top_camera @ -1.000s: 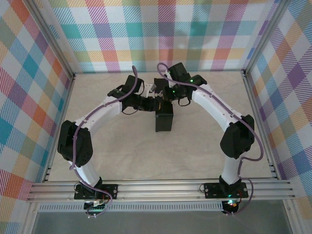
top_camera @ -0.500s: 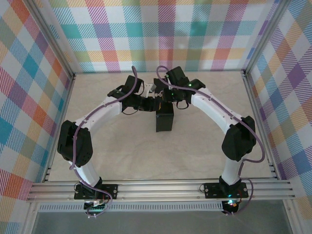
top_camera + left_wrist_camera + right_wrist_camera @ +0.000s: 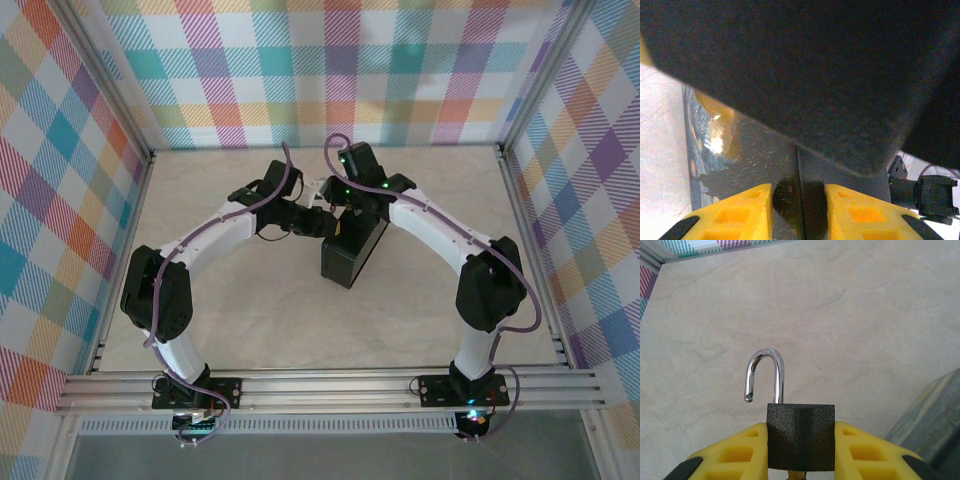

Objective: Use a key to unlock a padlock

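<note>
Dark box (image 3: 350, 262) angled on pale marbled tabletop (image 3: 290, 320), pastel plaid walls (image 3: 400, 70), aluminium rail (image 3: 330, 388)

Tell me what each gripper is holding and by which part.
The right gripper clamps the padlock by its dark body, with the shackle sticking out. What the left gripper holds, if anything, cannot be told.

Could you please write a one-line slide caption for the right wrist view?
The right gripper pinches the dark padlock between its yellow fingers, shackle open above the pale table.

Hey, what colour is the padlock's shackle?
Shiny silver shackle on the black padlock; the right wrist view shows it best.
</note>
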Controlling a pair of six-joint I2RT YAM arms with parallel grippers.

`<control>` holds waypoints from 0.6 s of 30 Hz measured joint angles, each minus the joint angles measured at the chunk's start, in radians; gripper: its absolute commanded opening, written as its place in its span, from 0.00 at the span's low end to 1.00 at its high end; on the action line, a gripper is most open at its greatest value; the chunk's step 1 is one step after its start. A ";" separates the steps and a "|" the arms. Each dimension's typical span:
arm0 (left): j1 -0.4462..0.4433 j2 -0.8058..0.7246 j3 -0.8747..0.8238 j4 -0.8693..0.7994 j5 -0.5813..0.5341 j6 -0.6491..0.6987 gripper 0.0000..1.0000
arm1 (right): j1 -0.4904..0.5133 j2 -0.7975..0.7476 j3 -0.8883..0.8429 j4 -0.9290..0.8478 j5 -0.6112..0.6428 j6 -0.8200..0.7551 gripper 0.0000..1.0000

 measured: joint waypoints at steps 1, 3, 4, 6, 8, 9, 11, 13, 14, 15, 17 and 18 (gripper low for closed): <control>0.000 0.000 0.000 -0.002 0.001 0.000 0.34 | -0.004 0.000 0.000 0.001 0.000 0.000 0.25; 0.000 0.000 0.000 -0.004 0.002 0.001 0.37 | -0.016 0.000 0.000 0.006 0.000 0.000 0.26; 0.000 0.000 0.001 -0.007 0.003 0.002 0.40 | -0.021 -0.002 -0.003 0.008 -0.001 0.000 0.26; 0.000 0.000 0.004 -0.027 0.005 0.004 0.45 | -0.035 -0.013 -0.012 0.008 -0.006 -0.001 0.26; 0.000 0.000 0.008 -0.048 0.006 0.004 0.50 | -0.058 -0.035 -0.026 0.001 -0.013 -0.005 0.27; 0.000 0.000 0.010 -0.057 0.006 0.005 0.52 | -0.073 -0.050 -0.032 -0.003 -0.017 -0.009 0.27; 0.000 0.000 0.015 -0.077 0.006 0.004 0.56 | -0.103 -0.085 -0.042 -0.007 -0.023 -0.013 0.27; 0.000 0.000 0.023 -0.101 0.005 0.004 0.60 | -0.137 -0.130 -0.064 -0.008 -0.029 -0.018 0.28; 0.000 0.000 0.025 -0.107 0.006 0.004 0.61 | -0.158 -0.159 -0.082 -0.008 -0.034 -0.020 0.29; 0.000 0.000 0.030 -0.114 0.005 0.004 0.62 | -0.180 -0.191 -0.107 -0.007 -0.039 -0.020 0.29; 0.002 0.000 0.041 -0.129 0.005 0.003 0.63 | -0.225 -0.251 -0.164 -0.006 -0.047 -0.020 0.30; 0.003 -0.002 0.047 -0.130 0.005 0.003 0.63 | -0.252 -0.283 -0.201 -0.007 -0.053 -0.019 0.30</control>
